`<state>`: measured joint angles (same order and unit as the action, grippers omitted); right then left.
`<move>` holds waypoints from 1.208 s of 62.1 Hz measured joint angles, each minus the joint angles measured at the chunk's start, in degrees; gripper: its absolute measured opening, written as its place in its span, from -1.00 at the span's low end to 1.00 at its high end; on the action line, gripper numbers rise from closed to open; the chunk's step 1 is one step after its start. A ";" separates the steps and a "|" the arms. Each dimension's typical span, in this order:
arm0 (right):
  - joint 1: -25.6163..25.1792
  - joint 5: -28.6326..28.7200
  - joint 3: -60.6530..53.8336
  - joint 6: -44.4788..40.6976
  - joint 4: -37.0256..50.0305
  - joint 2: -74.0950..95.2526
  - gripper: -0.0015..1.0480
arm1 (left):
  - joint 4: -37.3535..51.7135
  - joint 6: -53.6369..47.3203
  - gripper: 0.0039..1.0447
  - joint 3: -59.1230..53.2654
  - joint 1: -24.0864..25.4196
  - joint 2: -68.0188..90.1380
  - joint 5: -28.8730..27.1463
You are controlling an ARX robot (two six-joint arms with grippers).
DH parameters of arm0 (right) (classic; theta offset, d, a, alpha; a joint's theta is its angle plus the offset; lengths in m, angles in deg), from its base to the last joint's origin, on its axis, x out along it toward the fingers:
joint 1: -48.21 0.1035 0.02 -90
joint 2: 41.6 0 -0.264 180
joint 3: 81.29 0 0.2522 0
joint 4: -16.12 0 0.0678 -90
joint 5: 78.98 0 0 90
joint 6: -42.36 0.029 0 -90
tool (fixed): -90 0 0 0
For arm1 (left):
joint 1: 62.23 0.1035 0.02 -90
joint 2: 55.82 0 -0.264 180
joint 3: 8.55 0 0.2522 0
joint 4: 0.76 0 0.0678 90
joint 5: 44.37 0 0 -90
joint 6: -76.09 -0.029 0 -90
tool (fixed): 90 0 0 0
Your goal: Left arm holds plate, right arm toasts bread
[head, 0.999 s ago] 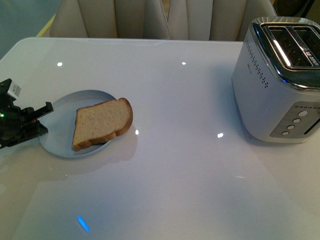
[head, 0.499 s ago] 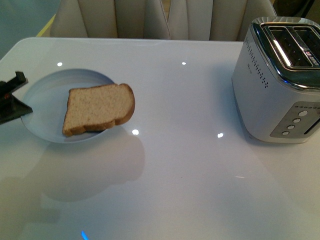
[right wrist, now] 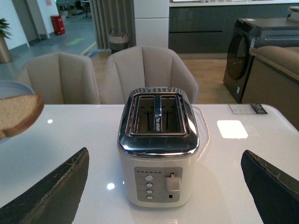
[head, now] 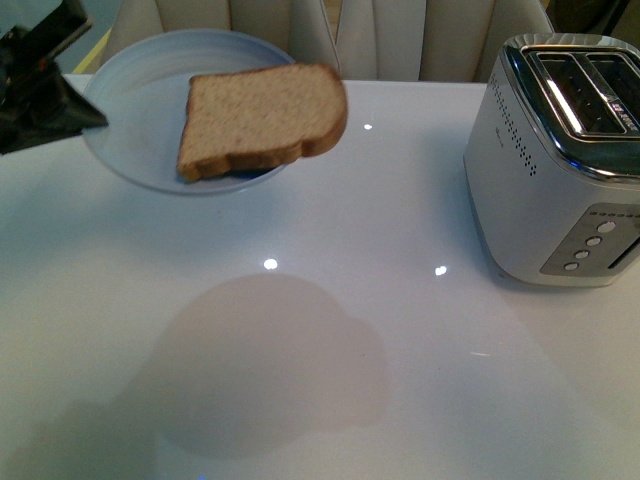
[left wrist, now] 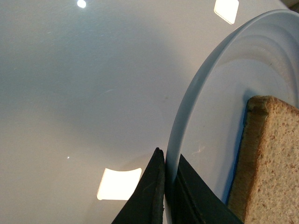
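Observation:
My left gripper [head: 70,105] is shut on the rim of the pale blue-grey plate [head: 135,100] and holds it high above the table at the far left. The bread [head: 262,118] lies on the plate, its rounded top overhanging the plate's right edge. In the left wrist view the jaws [left wrist: 169,172] pinch the plate rim [left wrist: 187,107], with the bread [left wrist: 268,158] just beyond. My right gripper [right wrist: 166,186] is open and empty, its fingers [right wrist: 51,191] spread wide either side of the white and chrome toaster [right wrist: 159,149]. The bread's edge [right wrist: 16,114] shows at that view's left.
The toaster [head: 560,160] stands at the table's right side, both slots open upward, lever and buttons on its front. Beige chairs [head: 330,35] stand behind the white glossy table [head: 330,330]. The plate's shadow falls on the table's middle front.
My left gripper has lifted the plate with the bread up off the table and carried it rightward. The shadow on the table has grown and shifted right.

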<state>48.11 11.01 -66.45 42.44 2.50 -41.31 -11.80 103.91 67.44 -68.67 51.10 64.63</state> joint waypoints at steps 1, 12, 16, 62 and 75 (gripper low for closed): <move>0.00 0.00 0.00 0.00 0.00 0.00 0.83 | -0.13 0.17 -0.95 0.26 -0.46 -0.04 -0.02; 0.00 0.00 0.00 0.00 0.00 0.00 0.83 | -2.01 2.36 -0.95 3.87 -7.28 -0.22 -1.36; 0.00 0.00 0.00 0.00 0.00 0.00 0.83 | -2.38 3.28 -0.95 4.87 -9.29 -0.22 -1.64; 0.00 0.00 0.00 0.00 0.00 0.00 0.83 | -4.26 5.51 -0.95 7.82 -14.80 -0.22 -4.02; 0.83 4.94 8.76 12.85 -19.56 17.27 0.83 | -4.26 5.51 -0.95 7.91 -14.88 -0.22 -3.98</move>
<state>48.94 15.95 -57.68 55.29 -17.06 -24.04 -16.06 109.42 75.36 -83.55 50.88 60.65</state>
